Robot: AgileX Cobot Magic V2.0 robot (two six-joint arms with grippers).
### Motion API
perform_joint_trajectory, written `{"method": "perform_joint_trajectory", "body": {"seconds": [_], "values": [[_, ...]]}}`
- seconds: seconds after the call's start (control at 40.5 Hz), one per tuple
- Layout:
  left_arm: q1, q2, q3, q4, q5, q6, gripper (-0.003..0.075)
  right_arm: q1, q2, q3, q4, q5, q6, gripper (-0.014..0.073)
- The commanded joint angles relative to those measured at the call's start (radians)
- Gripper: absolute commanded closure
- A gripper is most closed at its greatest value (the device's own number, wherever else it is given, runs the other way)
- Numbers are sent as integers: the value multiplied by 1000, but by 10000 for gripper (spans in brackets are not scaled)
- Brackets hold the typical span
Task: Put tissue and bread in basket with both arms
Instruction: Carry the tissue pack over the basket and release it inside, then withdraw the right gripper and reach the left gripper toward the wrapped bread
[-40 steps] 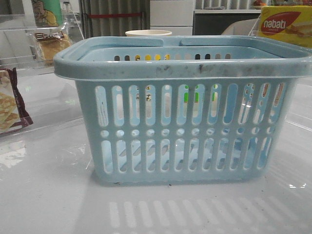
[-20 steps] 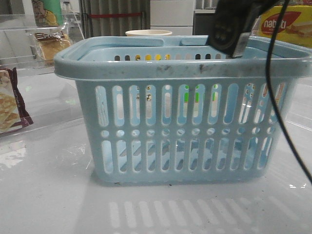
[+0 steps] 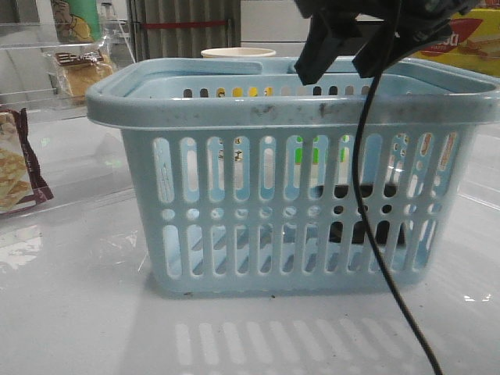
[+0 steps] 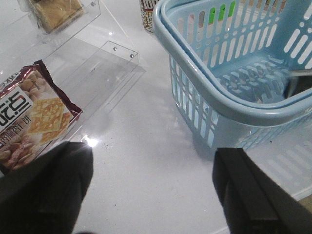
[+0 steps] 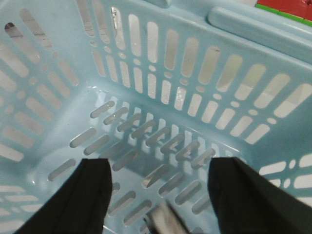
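The big light blue basket [image 3: 289, 187] takes up most of the front view, sitting square on the white table [image 3: 70, 312], and the right gripper [image 3: 340, 51] hangs just above its rim with the fingers spread apart and nothing between them. Through the slots on the right side there's a dark flat shape on the basket floor, which looks like the tissue [image 3: 363, 226], and the right wrist view shows a greyish bit of it [image 5: 163, 219] right under the open fingers, so the drop seems done on that side. The left gripper [image 4: 146, 195] is open too, hovering over bare table beside the basket, with the maroon-edged cracker packet [image 4: 29, 117] close by. The bread [image 3: 78, 70] is well back on the left in a clear acrylic holder [image 4: 92, 44], untouched. For the step in hand, the right arm probably wants to lift straight up so the fingers and that dangling cable [image 3: 375, 234] don't catch the rim, while the left arm should skip the crackers and reach further back, pinching the crinkly wrapper across the loaf rather than just the loose plastic
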State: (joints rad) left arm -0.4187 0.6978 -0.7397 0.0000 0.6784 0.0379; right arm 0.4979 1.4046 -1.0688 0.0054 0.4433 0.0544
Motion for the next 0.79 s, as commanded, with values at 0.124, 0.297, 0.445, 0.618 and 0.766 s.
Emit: {"method": "perform_joint_trajectory", "body": {"seconds": [0.124,0.297,0.445,0.618,0.766], "values": [[-8,2,-28,-10,-69,1,159,1,-162,-28,-32,70,-2,55],[-8,2,-28,-10,-69,1,159,1,-319,29,-40,92,-2,55],[-8,2,-28,-10,-69,1,159,1,-464,119,-40,92,-2,55],[-8,2,-28,-10,-71,1,159,1,-625,235,-41,113,-2,55],[-8,2,-28,-10,-71,1,159,1,-732,287,-41,178,-2,55]]}}
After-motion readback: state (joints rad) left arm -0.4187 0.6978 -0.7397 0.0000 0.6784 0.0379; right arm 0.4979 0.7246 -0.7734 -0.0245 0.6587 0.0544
